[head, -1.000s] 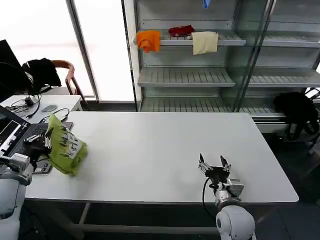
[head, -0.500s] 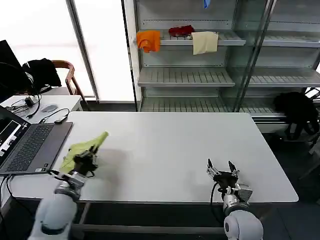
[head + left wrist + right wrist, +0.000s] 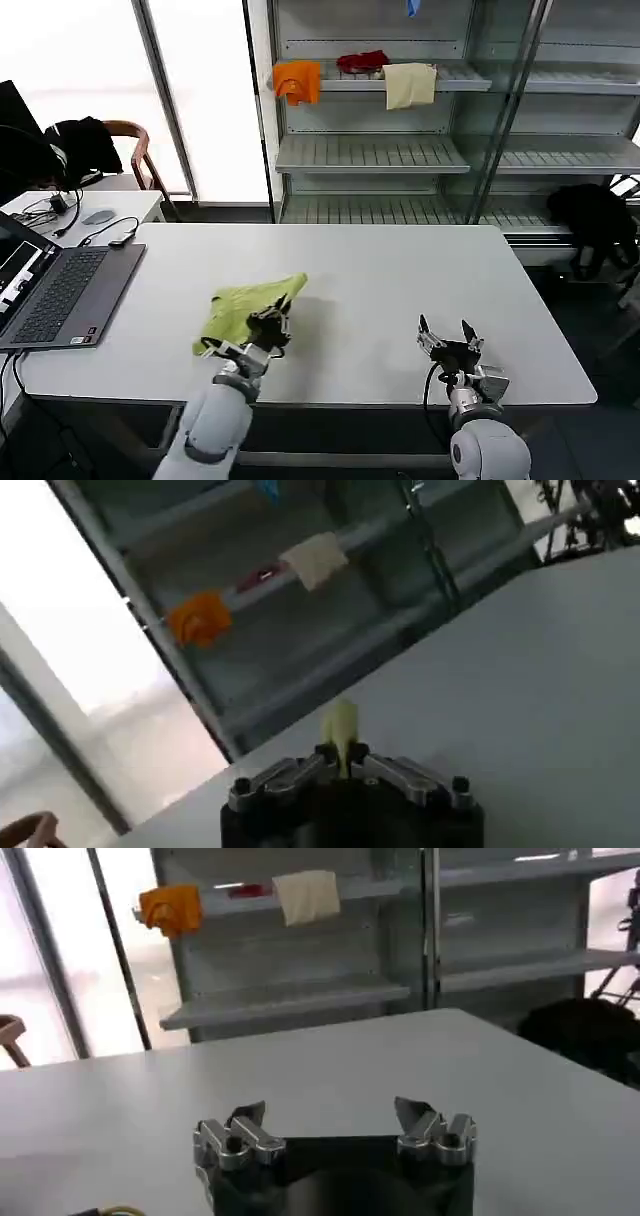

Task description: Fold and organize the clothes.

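Your left gripper (image 3: 272, 325) is clamped on the crumpled lime yellow-green thin T-shirt (image 3: 243, 307), held up over the white table (image 3: 380, 290) left of centre. Your right gripper (image 3: 447, 338) waits, fingers spread wide, near the front edge.

Count at the white table: one shirt, two grippers, four shelf cloths.

We count one lime yellow-green T-shirt (image 3: 245, 305) on one white table (image 3: 400, 290); two grippers, left gripper (image 3: 272, 326) and right gripper (image 3: 446, 335); one open laptop (image 3: 55, 295); one wooden chair (image 3: 135, 150). On the shelf unit (image 3: 370, 155) we tally four cloths: one orange cloth (image 3: 297, 80), one red cloth (image 3: 362, 62), one cream cloth (image 3: 410, 84), one blue cloth. Two black garments: one on the chair (image 3: 80, 145), one at far right (image 3: 592, 222).
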Available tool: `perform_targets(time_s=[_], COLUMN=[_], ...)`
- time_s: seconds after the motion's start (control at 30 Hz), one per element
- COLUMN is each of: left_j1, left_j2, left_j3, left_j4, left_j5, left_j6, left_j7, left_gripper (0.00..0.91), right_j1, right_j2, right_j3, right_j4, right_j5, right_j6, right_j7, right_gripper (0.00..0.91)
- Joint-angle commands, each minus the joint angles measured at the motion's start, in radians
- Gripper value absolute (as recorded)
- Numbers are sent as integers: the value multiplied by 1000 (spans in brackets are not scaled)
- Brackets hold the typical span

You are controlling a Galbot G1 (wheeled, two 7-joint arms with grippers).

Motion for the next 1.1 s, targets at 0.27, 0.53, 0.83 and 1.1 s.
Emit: perform_targets(time_s=[0.27, 0.53, 0.83, 1.1], left_j1=[-172, -199, -122, 15], left_j2=[-187, -119, 28, 63], left_j3=[234, 226, -29, -167], left_j4=[230, -3, -106, -133], left_j5=[-176, -296, -350, -451], left_j6=[-25, 47, 41, 20], left_j7=[-163, -169, -153, -158], left_gripper=[907, 907, 907, 907], right_j1=[35, 87, 142, 172], right_j2=[-6, 30, 40, 58], right_j3=[-15, -70, -167, -220], right_j4=[-3, -28, -139, -226], right_j5=[12, 109, 354, 354], right_j6=[-26, -96, -149, -149], right_j7=[-10, -20, 8, 17], right_gripper=[907, 907, 907, 897])
